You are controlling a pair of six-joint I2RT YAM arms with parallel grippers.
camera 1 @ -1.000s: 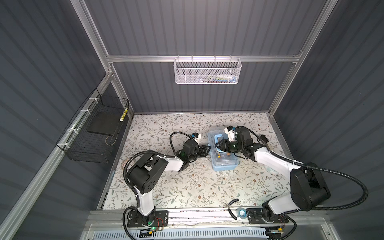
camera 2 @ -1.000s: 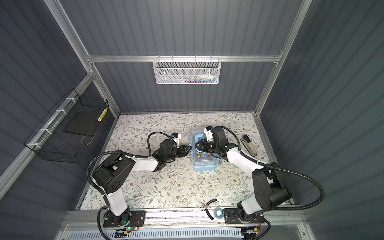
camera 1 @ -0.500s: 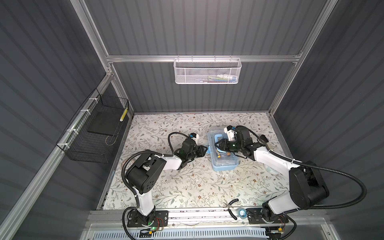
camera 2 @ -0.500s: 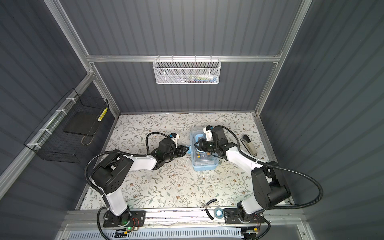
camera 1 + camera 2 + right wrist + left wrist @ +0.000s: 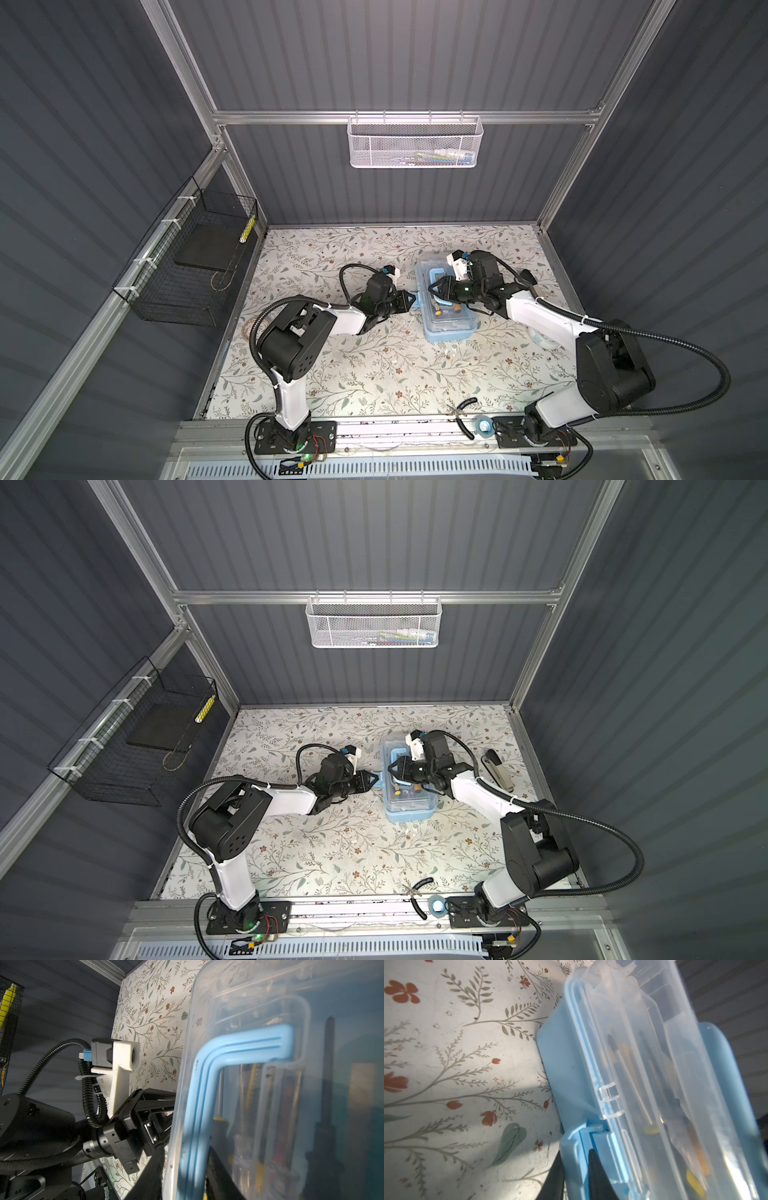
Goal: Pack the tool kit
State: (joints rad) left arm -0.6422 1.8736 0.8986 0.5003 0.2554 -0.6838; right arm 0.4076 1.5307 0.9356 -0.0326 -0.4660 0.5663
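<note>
Light-blue tool kit (image 5: pixel 451 328), long axis front-to-back

Only my left pincer (image 5: pixel 575 1152) has changed. A second ago its fingers (image 5: pixel 596 1176) stood wider apart. Now they have come in on the blue side latch (image 5: pixel 575 1139) of the tool kit (image 5: pixel 451 324), one on each side of it. The left arm itself shifted very little, hardly to notice in both top views.
</note>
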